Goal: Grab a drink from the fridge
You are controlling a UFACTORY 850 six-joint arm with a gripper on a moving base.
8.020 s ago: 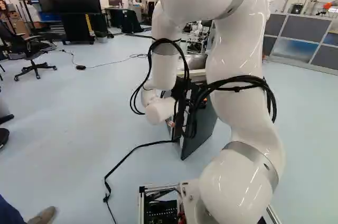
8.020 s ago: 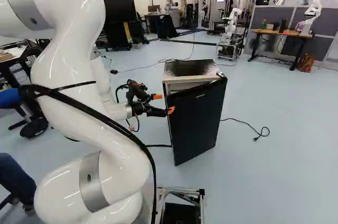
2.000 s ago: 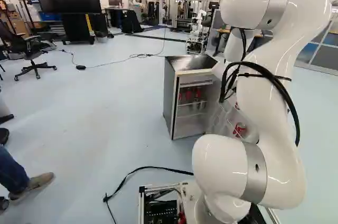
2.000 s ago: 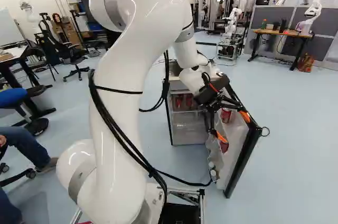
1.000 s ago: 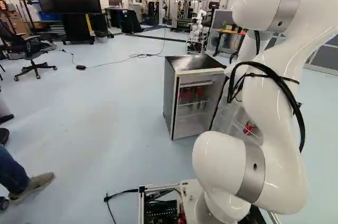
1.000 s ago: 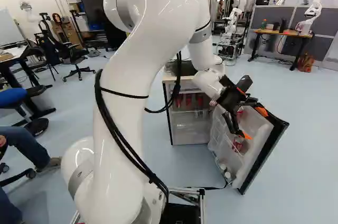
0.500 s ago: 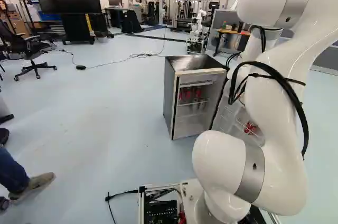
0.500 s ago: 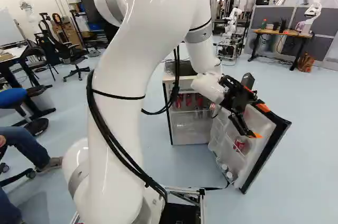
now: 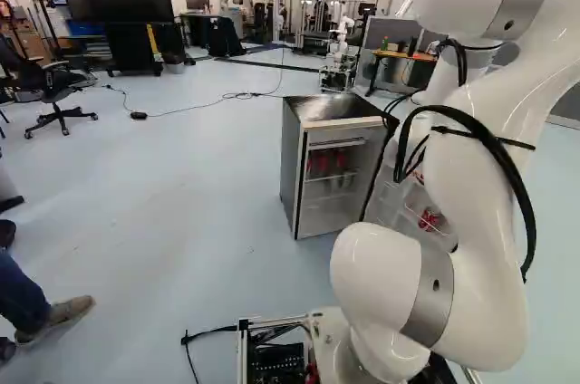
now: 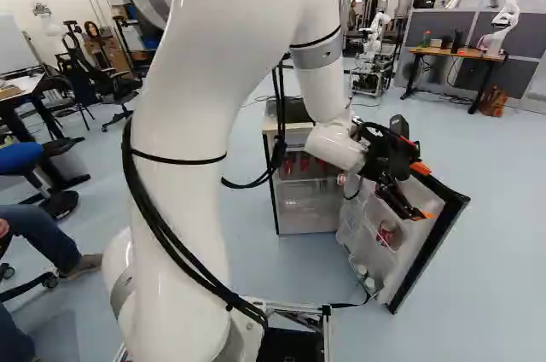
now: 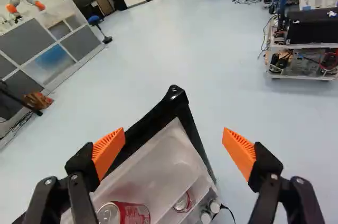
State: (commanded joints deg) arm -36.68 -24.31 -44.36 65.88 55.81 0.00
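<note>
Hung near the open door (image 11: 163, 155) of the fridge (image 9: 292, 162) with gripper (image 11: 174, 132) spread wide and grasping nothing, and probably needed to clear the door's edge (image 11: 194, 131), then descend slowly, centred over the nearer red can (image 11: 134, 214) on the door's inner side.

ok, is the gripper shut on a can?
No, the gripper's orange pads stand wide apart, neither touching the soda can.
</note>
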